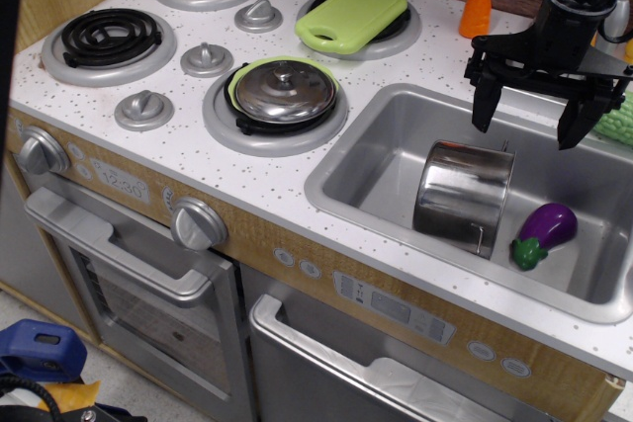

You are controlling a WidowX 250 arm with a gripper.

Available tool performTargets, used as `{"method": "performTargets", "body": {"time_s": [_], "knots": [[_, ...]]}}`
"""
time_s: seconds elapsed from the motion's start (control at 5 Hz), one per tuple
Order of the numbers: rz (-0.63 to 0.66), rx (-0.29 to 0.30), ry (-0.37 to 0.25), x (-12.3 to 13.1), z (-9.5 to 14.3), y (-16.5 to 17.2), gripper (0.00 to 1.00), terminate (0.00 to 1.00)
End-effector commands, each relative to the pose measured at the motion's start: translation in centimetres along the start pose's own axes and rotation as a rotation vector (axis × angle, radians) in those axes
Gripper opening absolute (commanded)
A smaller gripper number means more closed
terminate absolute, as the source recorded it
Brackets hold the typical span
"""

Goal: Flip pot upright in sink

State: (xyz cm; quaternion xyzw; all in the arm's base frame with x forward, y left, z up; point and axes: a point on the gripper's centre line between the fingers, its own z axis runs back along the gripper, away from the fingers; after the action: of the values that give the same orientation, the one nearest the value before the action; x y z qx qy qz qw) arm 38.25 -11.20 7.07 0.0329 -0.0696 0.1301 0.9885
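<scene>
The shiny steel pot [463, 195] lies tipped in the grey sink [376, 160], with its flat base showing toward the upper left and a thin wire handle at its lower right. My black gripper [527, 118] hangs open above the sink, up and to the right of the pot, not touching it. Its two fingers [484, 106] point down, spread wide, with nothing between them.
A purple toy eggplant [546, 232] lies in the sink right of the pot. A domed steel lid [285, 92] sits on the front right burner. A green cutting board [352, 17] lies on the back burner. An orange object [477, 13] and a corn cob [615, 121] stand behind the sink.
</scene>
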Motion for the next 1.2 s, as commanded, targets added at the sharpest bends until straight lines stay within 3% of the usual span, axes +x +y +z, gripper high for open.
{"method": "performTargets", "body": {"time_s": [0.0, 0.2, 0.6, 1.0], "knots": [[0.000, 0.000, 0.000, 0.0, 0.0, 0.0, 1.00, 0.00], [-0.001, 0.025, -0.028, -0.3, -0.4, -0.8, 1.00, 0.00], [-0.015, 0.179, -0.100, 0.5, -0.5, -2.7, 1.00, 0.00], [-0.094, 0.263, -0.161, -0.2, -3.2, -2.4, 1.00, 0.00]]}}
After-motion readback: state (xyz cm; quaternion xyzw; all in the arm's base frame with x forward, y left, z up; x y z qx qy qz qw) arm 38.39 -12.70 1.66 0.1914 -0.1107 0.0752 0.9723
